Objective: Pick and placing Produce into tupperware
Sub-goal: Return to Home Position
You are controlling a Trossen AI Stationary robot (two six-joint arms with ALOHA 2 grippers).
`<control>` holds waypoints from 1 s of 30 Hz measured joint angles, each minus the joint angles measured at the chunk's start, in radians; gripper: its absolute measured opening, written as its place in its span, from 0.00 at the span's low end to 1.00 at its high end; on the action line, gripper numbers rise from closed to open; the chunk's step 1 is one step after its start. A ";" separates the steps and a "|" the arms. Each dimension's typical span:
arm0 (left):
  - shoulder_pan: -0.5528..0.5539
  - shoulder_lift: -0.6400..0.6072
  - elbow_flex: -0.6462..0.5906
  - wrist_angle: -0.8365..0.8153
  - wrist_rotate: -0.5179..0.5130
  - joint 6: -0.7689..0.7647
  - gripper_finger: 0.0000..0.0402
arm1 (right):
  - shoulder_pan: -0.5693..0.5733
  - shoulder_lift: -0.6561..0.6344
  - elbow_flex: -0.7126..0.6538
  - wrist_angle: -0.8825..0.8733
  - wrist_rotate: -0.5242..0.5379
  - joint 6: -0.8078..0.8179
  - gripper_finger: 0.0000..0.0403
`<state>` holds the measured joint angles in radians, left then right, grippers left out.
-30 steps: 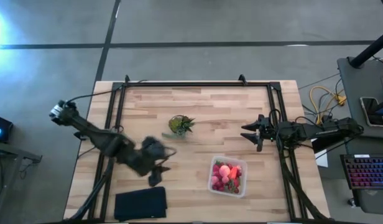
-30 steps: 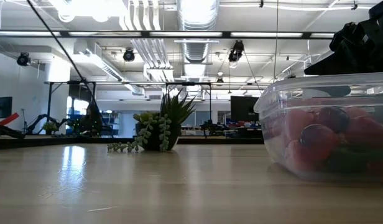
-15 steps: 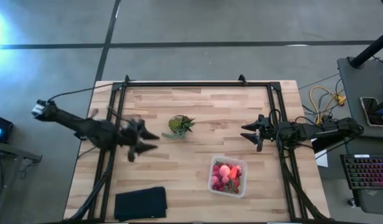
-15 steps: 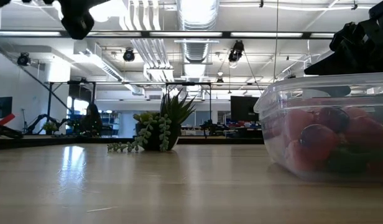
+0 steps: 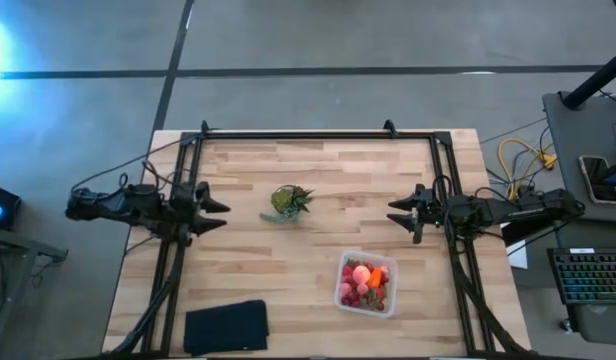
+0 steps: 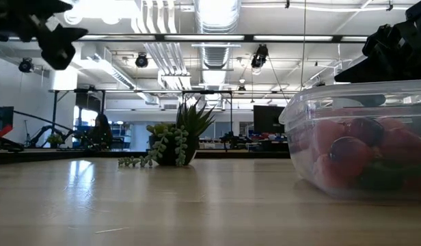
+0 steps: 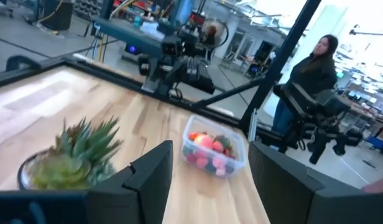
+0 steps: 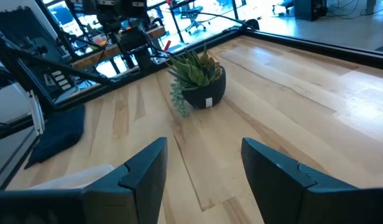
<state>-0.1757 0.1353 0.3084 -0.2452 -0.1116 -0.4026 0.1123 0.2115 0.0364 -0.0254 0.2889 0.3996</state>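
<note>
The tupperware (image 5: 366, 284) is a clear box standing on the table near its near-right part, filled with red, pink and orange produce (image 5: 362, 281); it also shows in the low view (image 6: 361, 140) and the left wrist view (image 7: 213, 149). My left gripper (image 5: 213, 214) is open, empty, above the table's left side, left of the green plant. My right gripper (image 5: 396, 213) is open and empty at the table's right side, beyond the tupperware.
A green leafy plant in a dark pot (image 5: 289, 201) stands mid-table between the grippers. A flat black pad (image 5: 226, 326) lies at the near-left edge. A black frame (image 5: 318, 134) rims the table. A person (image 7: 306, 81) stands in the room beyond.
My left arm has swung from the near-left area by the black pad toward the table's left-far side, drawing back to the left edge and turning level. The right arm, tupperware and plant kept still.
</note>
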 joint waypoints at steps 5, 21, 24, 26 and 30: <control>0.000 -0.118 -0.058 -0.065 -0.042 0.001 0.49 | 0.000 0.001 0.000 0.001 0.000 0.000 0.49; 0.000 -0.098 -0.187 -0.144 -0.220 -0.061 0.49 | 0.000 0.001 0.000 0.001 0.000 0.000 0.49; 0.000 -0.088 -0.188 -0.144 -0.223 -0.056 0.49 | 0.000 0.001 0.000 0.000 0.000 0.000 0.49; 0.000 -0.079 -0.188 -0.143 -0.223 -0.058 0.49 | 0.000 0.001 0.000 0.000 0.000 0.000 0.49; 0.000 -0.062 -0.188 -0.143 -0.223 -0.060 0.49 | 0.000 0.001 0.000 0.000 0.000 0.000 0.49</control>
<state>-0.1761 0.0734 0.1203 -0.3884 -0.3347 -0.4625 0.1127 0.2123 0.0364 -0.0254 0.2889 0.3996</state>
